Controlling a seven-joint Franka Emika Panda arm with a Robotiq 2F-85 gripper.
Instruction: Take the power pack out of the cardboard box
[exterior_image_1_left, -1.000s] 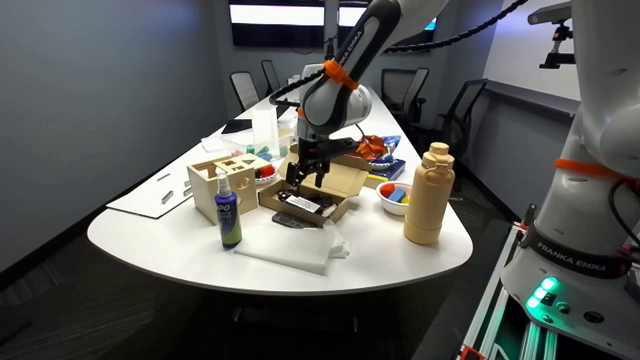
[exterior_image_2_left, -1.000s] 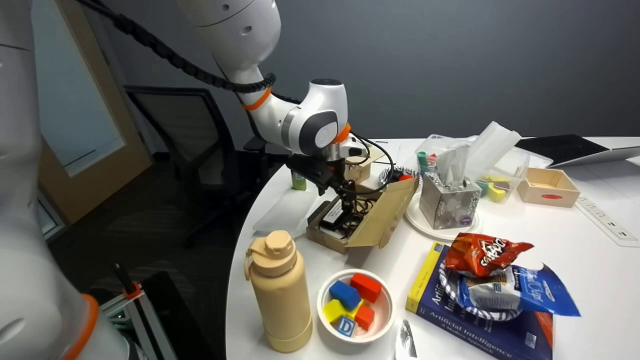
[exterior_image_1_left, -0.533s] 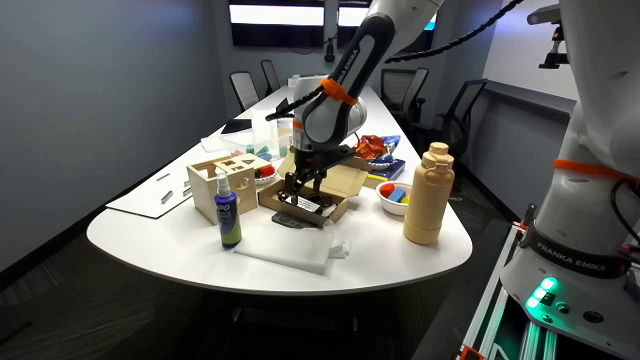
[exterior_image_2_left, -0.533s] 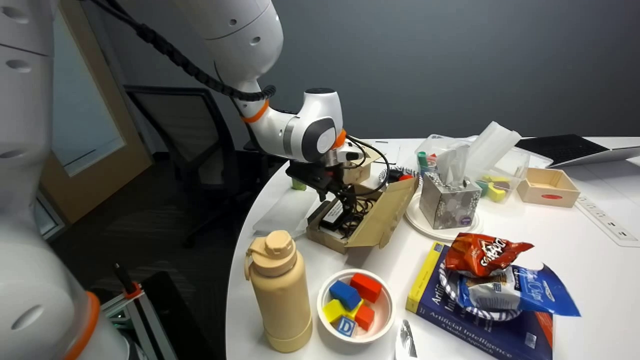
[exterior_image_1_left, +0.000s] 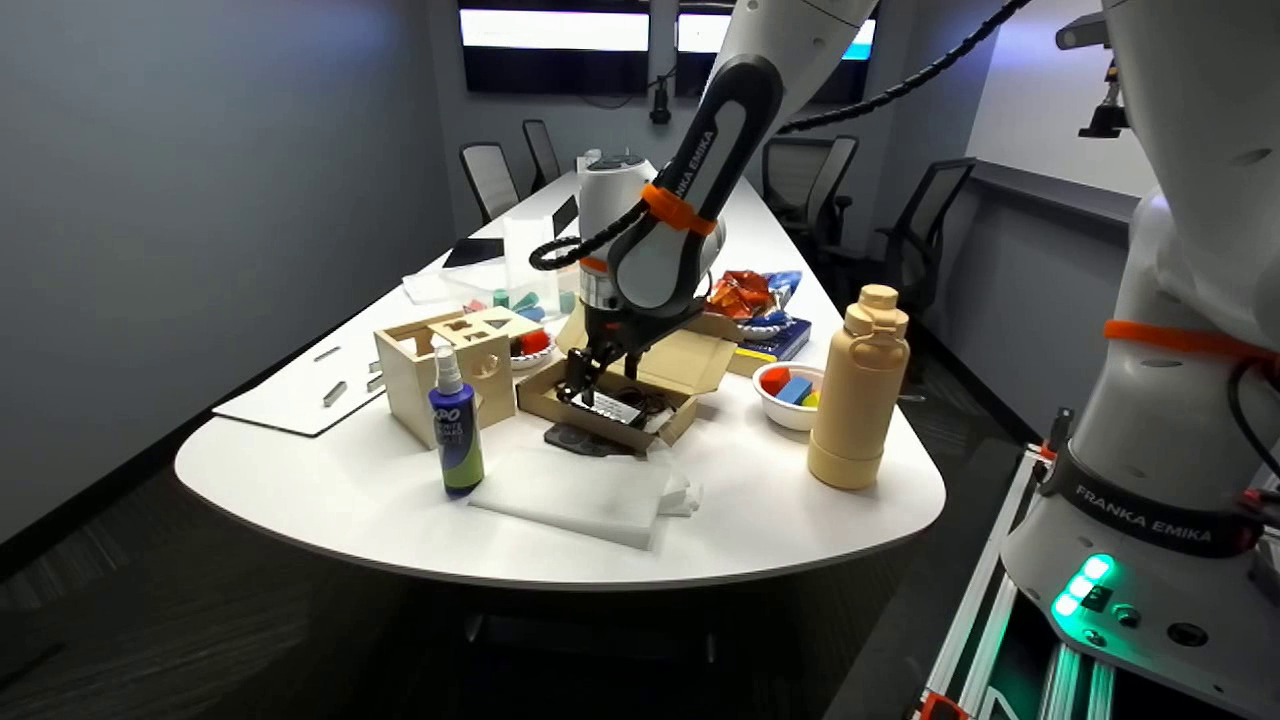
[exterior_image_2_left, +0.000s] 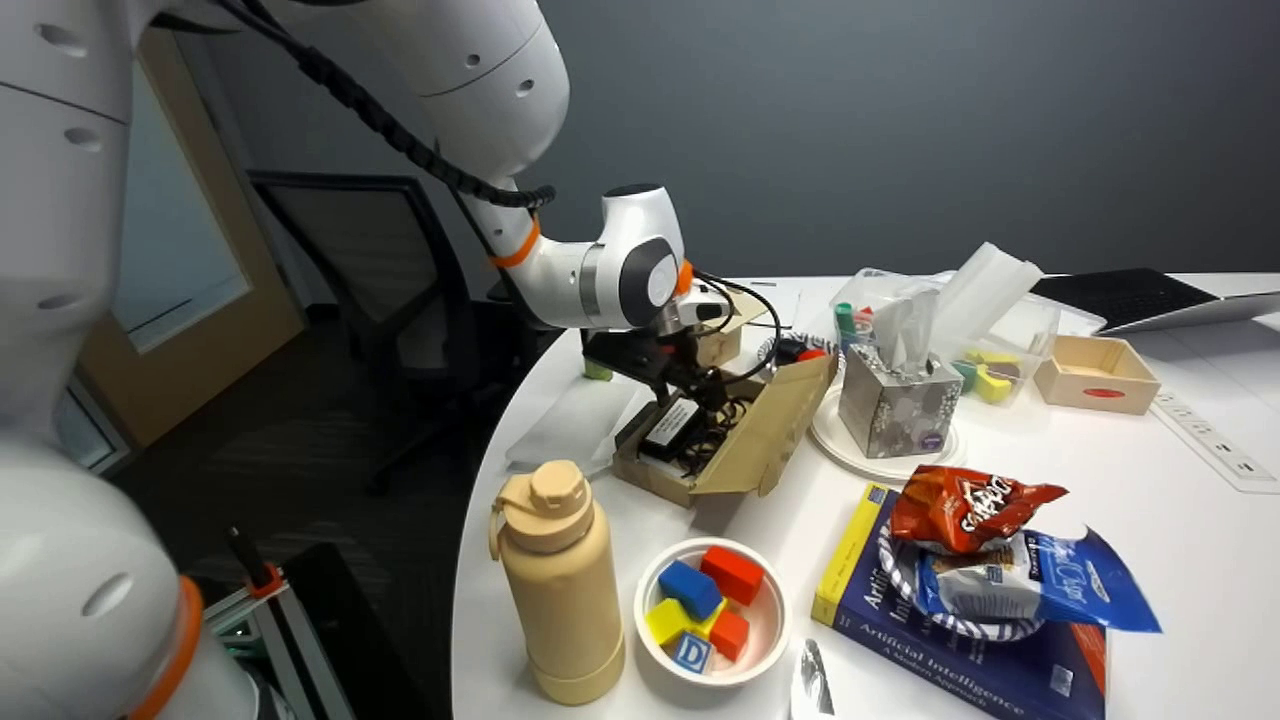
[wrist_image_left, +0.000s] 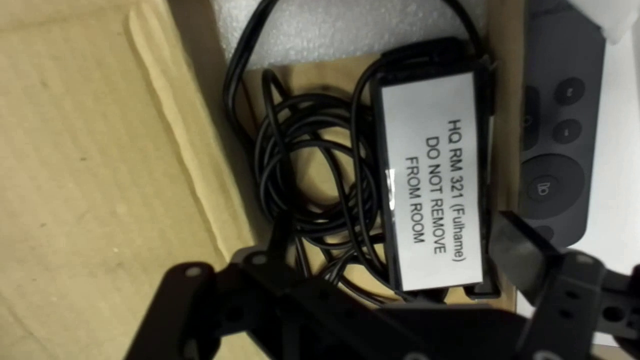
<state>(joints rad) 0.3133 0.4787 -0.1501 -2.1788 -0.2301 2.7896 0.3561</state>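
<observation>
- Holds jaws apart, with the gripper (wrist_image_left: 395, 222) down at the open cardboard box (exterior_image_1_left: 545, 408).
- In the wrist view, has one finger (wrist_image_left: 522, 255) by the right edge of the power pack (wrist_image_left: 435, 190), another over the coiled cord (wrist_image_left: 285, 175); cannot tell touching from clear.
- In an exterior view, has the power pack lying label up inside the cardboard box, along the near wall.
- Shows a remote (exterior_image_1_left: 575, 439) just outside that wall, spray bottle (exterior_image_1_left: 457, 425) left, water bottle (exterior_image_1_left: 858, 390) right.
</observation>
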